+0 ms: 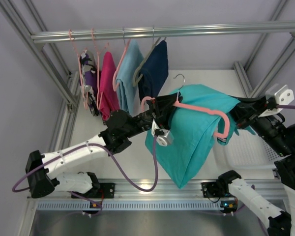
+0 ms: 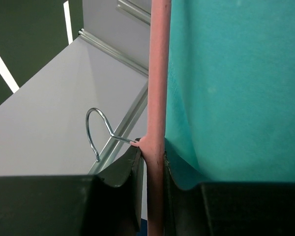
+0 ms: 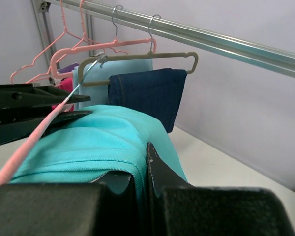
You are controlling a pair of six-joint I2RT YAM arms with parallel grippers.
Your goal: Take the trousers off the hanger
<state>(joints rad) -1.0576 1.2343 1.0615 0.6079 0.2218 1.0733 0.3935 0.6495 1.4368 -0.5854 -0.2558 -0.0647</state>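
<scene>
Top view, scene: Folded teal soft-fabric trousers (image 1: 196,137) hang over a salmon-pink narrow plastic hanger (image 1: 201,109) with a silver metal hook (image 1: 180,78). Both are held in the air above the white table (image 1: 128,157), just in front of the metal rail (image 1: 162,32).
Top view, left tool: The left tool (image 1: 164,105) meets the hanger just beside the hook.
Top view, right tool: The right tool (image 1: 237,115) sits at the trousers' right upper edge. Its grip is hard to read from here.
Left wrist view: The left tool (image 2: 152,157) is clamped on the hanger's pink bar (image 2: 157,73). The trousers (image 2: 236,88) lie against the bar's right side, and the hook (image 2: 96,130) curls to the left.
Right wrist view: The right tool (image 3: 140,167) is pinched together on a thin fold of the trousers (image 3: 98,142). Behind them, a navy garment (image 3: 147,93) hangs from a grey hanger (image 3: 152,56) on the rail.
Task's thing: The trousers are draped on the hanger and not yet off it.
Risk, slip: Only a thin fold is pinched, so pulling could let the fabric slide free.
Risk, snag: The cloth may catch on the hanger's curved right end (image 1: 222,129), which could twist the hanger in the left tool.
Risk, neighbours: A wide pull could knock the hung garments.
</scene>
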